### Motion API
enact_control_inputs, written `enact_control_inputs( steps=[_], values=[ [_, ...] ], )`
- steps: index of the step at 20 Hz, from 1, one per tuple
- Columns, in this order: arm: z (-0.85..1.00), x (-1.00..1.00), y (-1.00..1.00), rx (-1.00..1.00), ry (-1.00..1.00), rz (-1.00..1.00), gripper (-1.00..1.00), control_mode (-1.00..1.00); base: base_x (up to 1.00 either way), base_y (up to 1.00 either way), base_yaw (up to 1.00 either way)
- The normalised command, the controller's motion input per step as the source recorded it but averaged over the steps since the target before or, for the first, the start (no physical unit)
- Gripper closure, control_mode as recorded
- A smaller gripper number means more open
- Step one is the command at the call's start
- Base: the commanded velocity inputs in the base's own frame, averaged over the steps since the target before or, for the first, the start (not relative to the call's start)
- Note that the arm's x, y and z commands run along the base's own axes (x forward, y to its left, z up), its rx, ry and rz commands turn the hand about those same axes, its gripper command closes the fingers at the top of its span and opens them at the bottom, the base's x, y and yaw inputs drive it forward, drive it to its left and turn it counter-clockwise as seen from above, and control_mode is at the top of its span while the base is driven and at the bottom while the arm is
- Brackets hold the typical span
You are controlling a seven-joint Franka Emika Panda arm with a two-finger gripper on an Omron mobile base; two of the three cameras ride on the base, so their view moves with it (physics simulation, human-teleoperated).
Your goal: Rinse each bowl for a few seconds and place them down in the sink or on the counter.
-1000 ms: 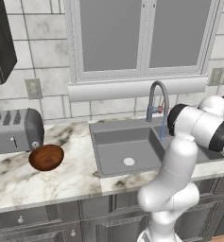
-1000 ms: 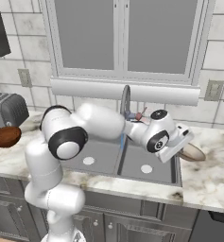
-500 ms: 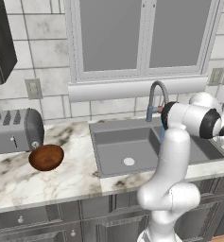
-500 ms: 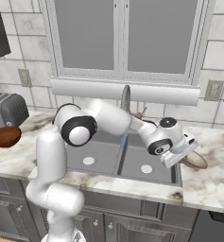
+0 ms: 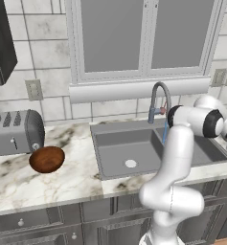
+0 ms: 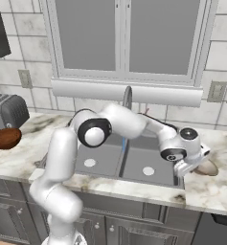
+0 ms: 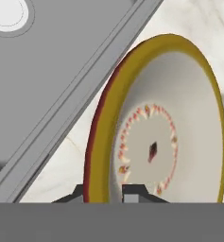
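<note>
The pale beige-tan bowl (image 7: 165,127), with a yellow-brown rim and a speckled ring inside, is held tilted above the white marble counter (image 6: 215,189) just right of the sink (image 6: 134,167). My gripper (image 7: 104,194) is closed on its near rim, one fingertip (image 7: 78,194) outside and the other inside. From the right base, the gripper (image 6: 189,167) touches the bowl (image 6: 208,167) at the sink's right edge. The reddish-brown bowl (image 5: 46,159) sits upright on the counter left of the sink, far from the gripper.
A thin blue stream of water (image 5: 165,131) falls from the gooseneck faucet (image 5: 158,95) into the sink. A grey toaster (image 5: 14,131) stands behind the brown bowl. The sink's rim (image 7: 85,94) runs close beside the pale bowl.
The arm has stretched out to the right and down, carrying the hand and the pale bowl from over the sink's right basin towards the right counter. The brown bowl has not moved.
</note>
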Motion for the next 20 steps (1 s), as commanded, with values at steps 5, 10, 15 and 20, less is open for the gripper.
enact_control_inputs(
  steps=[5,10,15,20],
  values=[
    [-0.29,0.03,-0.18,0.08,0.00,0.00,1.00,-1.00,0.00,0.00,0.00],
    [-0.37,0.00,-0.06,0.07,0.00,0.00,-1.00,-1.00,0.00,0.00,0.00],
    [-0.14,0.00,0.10,0.03,0.00,-0.01,-1.00,-1.00,0.00,0.00,0.00],
    [0.18,-0.03,0.07,0.00,-0.04,0.00,-1.00,-1.00,0.00,0.00,0.00]
  ],
)
